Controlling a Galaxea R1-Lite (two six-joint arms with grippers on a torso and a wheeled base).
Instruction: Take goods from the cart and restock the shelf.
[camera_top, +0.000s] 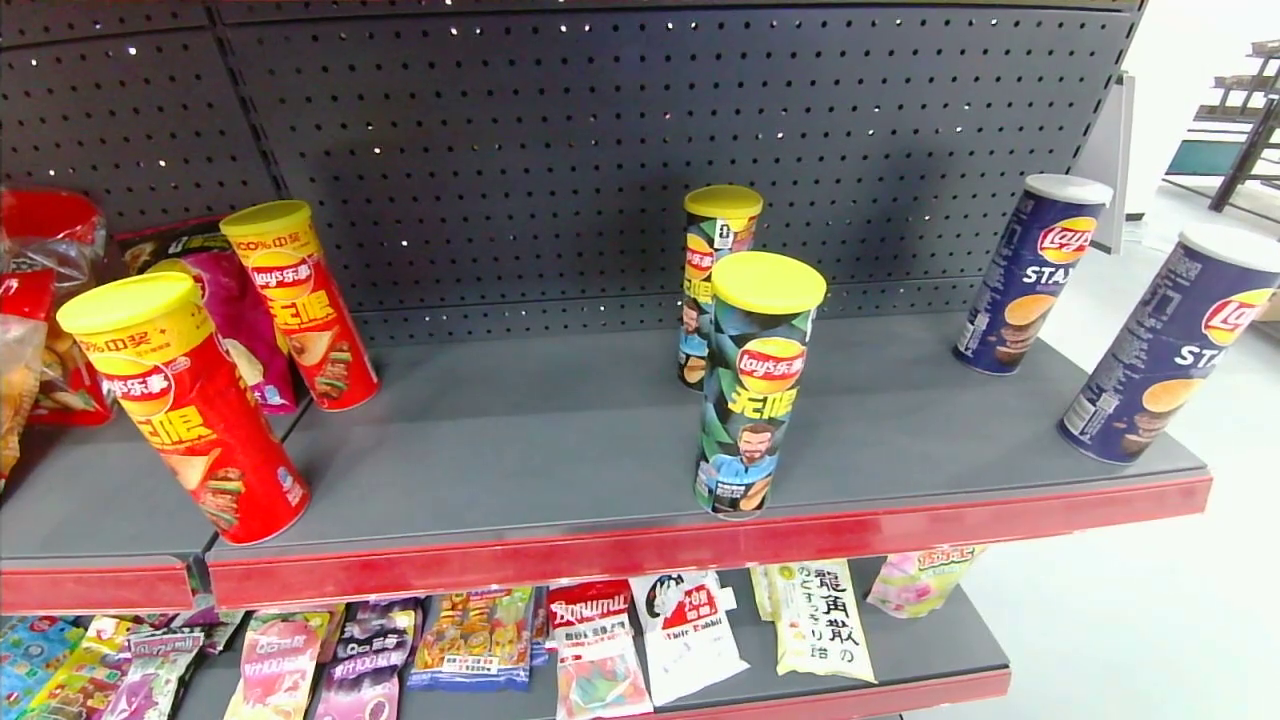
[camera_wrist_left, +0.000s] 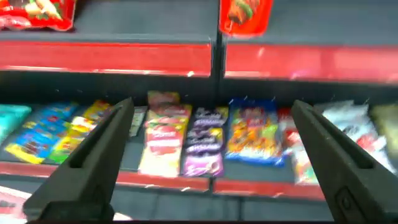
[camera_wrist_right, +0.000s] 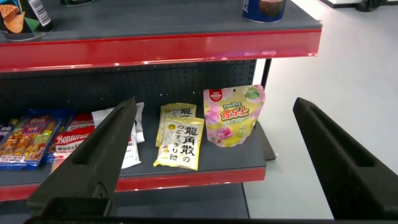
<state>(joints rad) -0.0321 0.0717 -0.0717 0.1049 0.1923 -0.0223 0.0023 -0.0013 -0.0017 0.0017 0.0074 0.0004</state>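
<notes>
- Head view: nearest, a green chip can (camera_top: 757, 385) stands at the upper shelf's (camera_top: 520, 440) front edge, with a red can (camera_top: 185, 400) leftward. Wide bare gaps suggest restocking is unfinished. The far-right blue can (camera_top: 1165, 350) is cut off.
- Left wrist view: left jaws wide apart, empty, facing blurred snack bags (camera_wrist_left: 186, 140).
- Right wrist view: right jaws wide apart, empty, facing a pink pouch (camera_wrist_right: 234, 115).

The left claw (camera_wrist_left: 212, 104) has two matte black fingers (camera_wrist_left: 93, 155). They are long, flat-sided wedges that narrow to blunt tips, each with a small notch part-way along its edge. The right claw (camera_wrist_right: 216, 102) has the same dark, angular build.
</notes>
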